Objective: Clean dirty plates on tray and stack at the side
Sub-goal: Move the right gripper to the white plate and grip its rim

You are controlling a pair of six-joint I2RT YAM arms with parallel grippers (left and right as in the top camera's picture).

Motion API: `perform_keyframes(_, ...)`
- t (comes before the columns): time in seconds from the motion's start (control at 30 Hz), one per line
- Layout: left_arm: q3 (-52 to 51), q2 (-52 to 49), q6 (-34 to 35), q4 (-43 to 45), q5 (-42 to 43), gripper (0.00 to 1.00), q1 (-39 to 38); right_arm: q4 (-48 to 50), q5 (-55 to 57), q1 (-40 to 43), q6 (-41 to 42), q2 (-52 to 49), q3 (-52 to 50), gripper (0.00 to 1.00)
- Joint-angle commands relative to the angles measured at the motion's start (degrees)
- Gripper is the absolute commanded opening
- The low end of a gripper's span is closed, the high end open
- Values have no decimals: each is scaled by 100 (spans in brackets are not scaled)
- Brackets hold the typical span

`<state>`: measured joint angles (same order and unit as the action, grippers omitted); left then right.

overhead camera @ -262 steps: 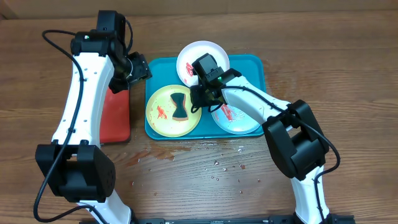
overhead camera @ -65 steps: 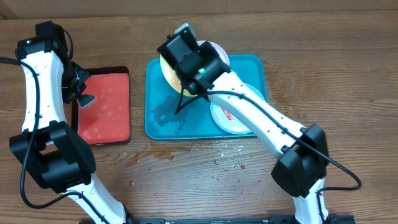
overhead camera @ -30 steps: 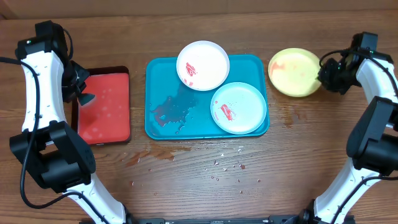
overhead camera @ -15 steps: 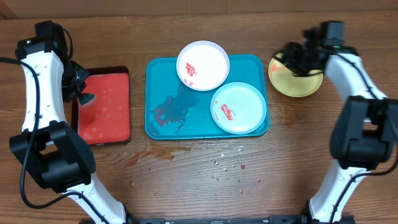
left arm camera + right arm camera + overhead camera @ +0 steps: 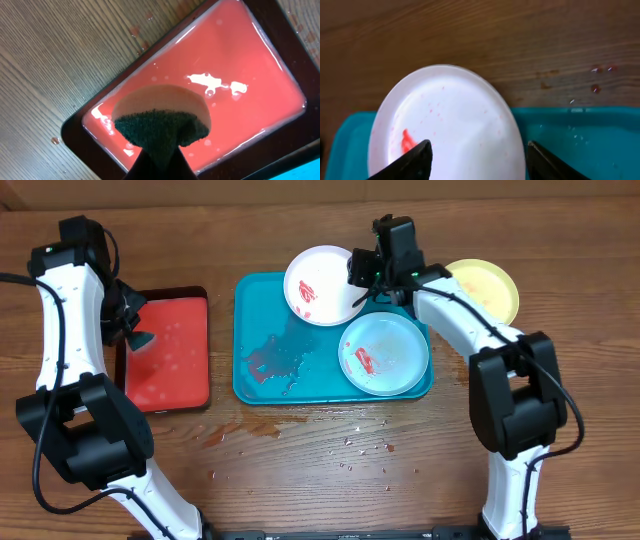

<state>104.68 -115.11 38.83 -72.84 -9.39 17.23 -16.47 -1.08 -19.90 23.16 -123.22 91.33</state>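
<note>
Found the right gripper (image 5: 477, 157) with its dark fingers (image 5: 417, 160) spread wide and nothing between them, poised over the white plate (image 5: 445, 125). Saw that plate as round, smooth, glossy plastic, marked with a red sauce smear and fine red specks, lying at the far edge of the teal-blue tray (image 5: 580, 142) and partly overhanging its raised rim. Noted on the same tray, in the overhead view, a pale teal plate (image 5: 385, 352) with a red smear on its left part, just beside the white one, plus a wet, reddish puddle (image 5: 270, 360) on the tray's left half. Spotted the yellow-green plate (image 5: 492, 288) off the tray, round and shallow, on the wooden table (image 5: 300, 480) to the tray's right. Found the left gripper (image 5: 160, 162) clamped on a sponge (image 5: 160, 117) of tan foam backed with dark green scouring fibre, held above a red tray (image 5: 250, 90): rectangular, dark-rimmed, round-cornered, carrying a thin glistening film of liquid with droplets.
</note>
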Motion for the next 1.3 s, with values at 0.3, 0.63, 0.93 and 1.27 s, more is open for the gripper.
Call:
perform_keyframes(0.3, -61, 197, -96, 122, 33, 4, -68, 743, -457, 55, -264, -658, -11, 57)
perform_keyframes(0.63, -61, 197, -114, 109, 50, 4, -87, 426, -457, -96, -350, -778, -9, 20)
perform_keyframes(0.93, -61, 197, -116, 109, 70, 4, -87, -308, -1276, -492, -369, -772, 85, 19)
perform_keyframes(1.27, -61, 197, -116, 114, 114, 4, -87, -960, -1215, -785, -367, -706, 256, 19)
